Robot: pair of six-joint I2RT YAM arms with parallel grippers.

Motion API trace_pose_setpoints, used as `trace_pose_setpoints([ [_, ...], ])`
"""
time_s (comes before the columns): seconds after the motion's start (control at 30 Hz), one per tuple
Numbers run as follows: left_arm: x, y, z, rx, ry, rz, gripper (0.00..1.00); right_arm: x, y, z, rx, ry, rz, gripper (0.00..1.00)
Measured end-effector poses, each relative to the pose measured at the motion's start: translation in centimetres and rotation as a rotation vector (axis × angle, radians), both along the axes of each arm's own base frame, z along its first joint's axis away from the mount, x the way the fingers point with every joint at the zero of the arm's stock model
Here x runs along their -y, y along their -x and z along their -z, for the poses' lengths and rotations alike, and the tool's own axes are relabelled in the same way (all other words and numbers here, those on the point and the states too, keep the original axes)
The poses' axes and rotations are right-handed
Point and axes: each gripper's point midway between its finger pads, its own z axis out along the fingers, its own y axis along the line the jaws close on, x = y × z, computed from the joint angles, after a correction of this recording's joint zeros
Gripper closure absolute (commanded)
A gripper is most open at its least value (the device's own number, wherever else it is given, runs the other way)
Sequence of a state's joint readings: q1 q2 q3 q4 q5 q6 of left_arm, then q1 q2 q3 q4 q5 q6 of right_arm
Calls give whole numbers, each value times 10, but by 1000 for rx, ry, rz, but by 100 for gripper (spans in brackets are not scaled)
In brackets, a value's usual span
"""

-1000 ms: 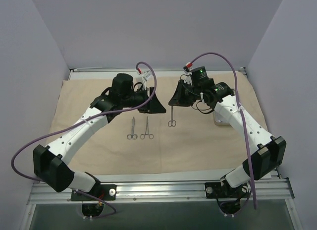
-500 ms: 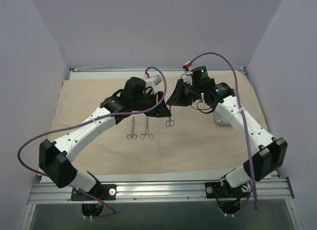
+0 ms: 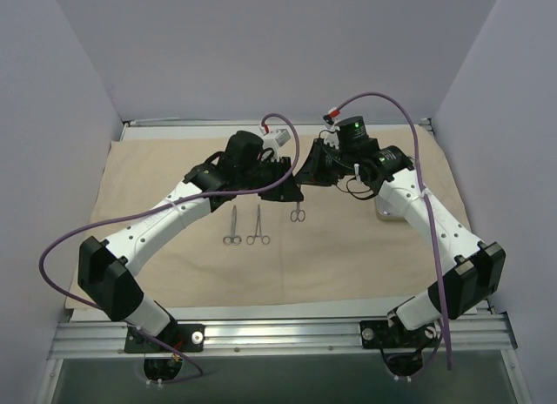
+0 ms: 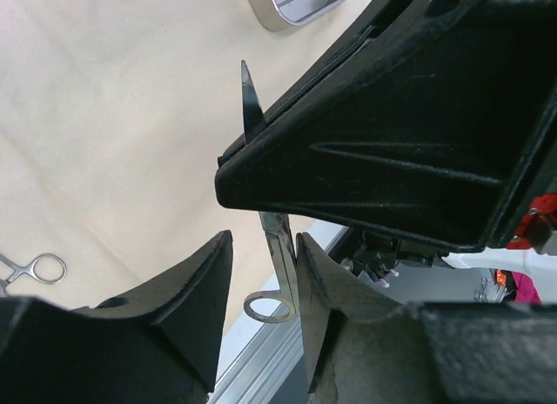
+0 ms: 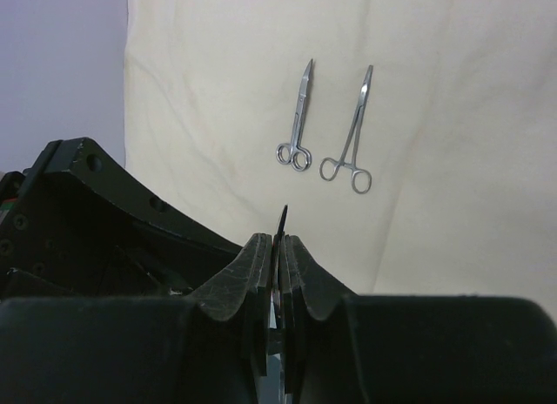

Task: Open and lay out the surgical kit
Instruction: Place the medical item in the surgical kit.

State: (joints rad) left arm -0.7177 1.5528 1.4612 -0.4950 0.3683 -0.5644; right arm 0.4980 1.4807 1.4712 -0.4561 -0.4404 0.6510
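Observation:
The beige cloth (image 3: 365, 247) of the surgical kit lies spread flat over the table. My right gripper (image 5: 280, 240) is shut on the blade of thin silver scissors (image 3: 298, 214), which hang rings-down above the cloth. In the top view my left gripper (image 3: 295, 197) is right against my right gripper (image 3: 301, 183). In the left wrist view the left gripper (image 4: 264, 273) stands open around the scissors' shank (image 4: 278, 243). One finger (image 4: 315, 286) touches the shank and the other stays apart. A second pair of scissors (image 5: 296, 130) and ring-handled forceps (image 5: 348, 141) lie side by side on the cloth.
The small steel tray (image 3: 385, 211) sits on the cloth at the right, mostly under my right forearm; its corner (image 4: 296, 2) shows in the left wrist view. Purple cables loop off both arms. Grey walls enclose the table, and a metal rail (image 3: 278, 330) runs along its near edge.
My left arm has swung right to the hanging scissors, and its jaws have narrowed around them. The right arm and the scissors have stayed in place.

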Motion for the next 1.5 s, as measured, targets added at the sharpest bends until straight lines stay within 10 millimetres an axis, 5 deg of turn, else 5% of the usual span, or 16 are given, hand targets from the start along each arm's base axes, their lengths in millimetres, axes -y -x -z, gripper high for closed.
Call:
trace_pose_setpoints([
  [0.17,1,0,-1,-1,5,7,66,0,-1,0,2,0,6,100],
  [0.43,6,0,0,-17,12,21,98,2,-4,0,9,8,19,100],
  [0.5,6,0,1,-19,10,24,98,2,-4,2,7,11,21,98],
  [0.6,4,-2,3,-18,-7,18,98,5,-4,3,0,18,30,42],
  [0.63,2,-2,6,-21,-22,13,98,7,-4,3,-5,26,41,1],
  [0.8,-26,-8,28,-52,-142,-50,98,37,-16,2,10,119,127,0],
  [1.13,-115,-31,77,-149,-423,-234,98,143,-35,22,-42,320,331,0],
  [1.5,-163,-38,165,-338,-700,-273,98,149,-8,45,-104,334,296,0],
])
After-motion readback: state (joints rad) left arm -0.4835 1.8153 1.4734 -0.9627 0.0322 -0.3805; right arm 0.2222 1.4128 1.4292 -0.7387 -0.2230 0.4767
